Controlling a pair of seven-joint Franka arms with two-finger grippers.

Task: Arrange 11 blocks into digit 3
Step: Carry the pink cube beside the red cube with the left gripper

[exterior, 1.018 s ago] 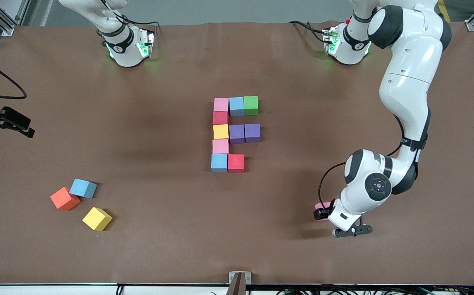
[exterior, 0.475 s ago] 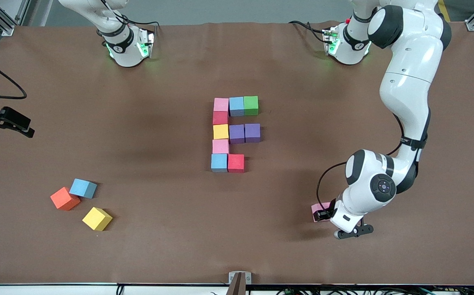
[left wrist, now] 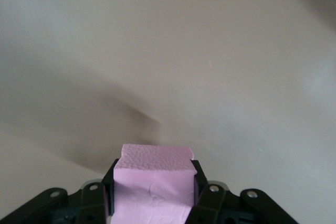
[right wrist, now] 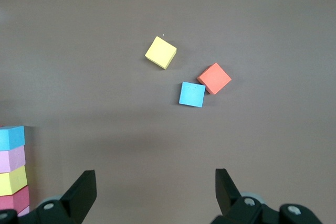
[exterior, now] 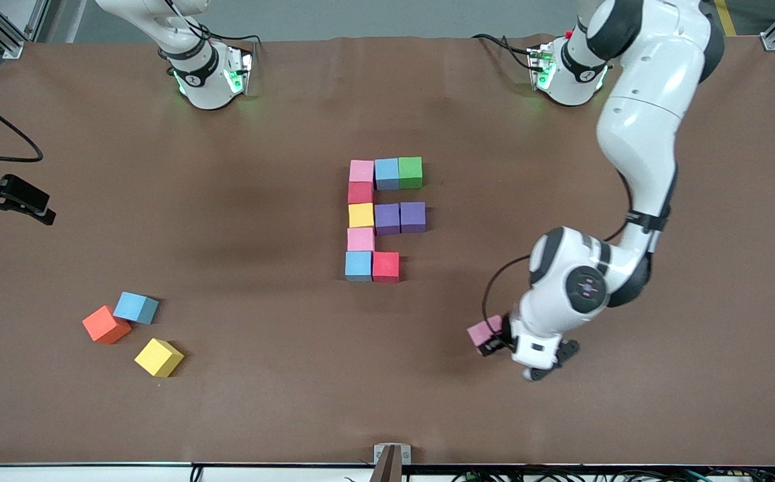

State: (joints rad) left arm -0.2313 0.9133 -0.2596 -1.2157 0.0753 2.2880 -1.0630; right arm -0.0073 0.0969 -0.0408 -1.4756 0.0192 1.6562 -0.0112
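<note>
From the front view, the left gripper [exterior: 492, 340] hung over the brown table [exterior: 260, 415], off the edge nearest the camera and toward the left arm's end, its jaws clenched on a small pink foam cube [exterior: 483, 333] that sat clear of the cloth. At the middle of the table lay the unfinished figure of touching foam cubes [exterior: 385, 219]: a column of pink, red, yellow, pink and light blue, a farthest row running on with light blue and green, a middle row with two purple, and a nearest row with only one red cube [exterior: 385, 266] beside the column. Toward the right arm's end, near the camera-side edge, sat three loose cubes: an orange cube [exterior: 106, 325] touching a light blue cube [exterior: 136, 308], and a yellow cube [exterior: 158, 357] just beside them. The right gripper [exterior: 9, 199] waited at the table's edge at that end. In the left wrist view, the pink cube [left wrist: 153, 182] filled the space between the black fingers [left wrist: 205, 200], pressed on both sides, above bare table. In the right wrist view, the right gripper [right wrist: 155, 192] stood released, jaws wide, over the yellow cube [right wrist: 160, 52], the light blue cube [right wrist: 191, 94] and the orange cube [right wrist: 214, 78].
</note>
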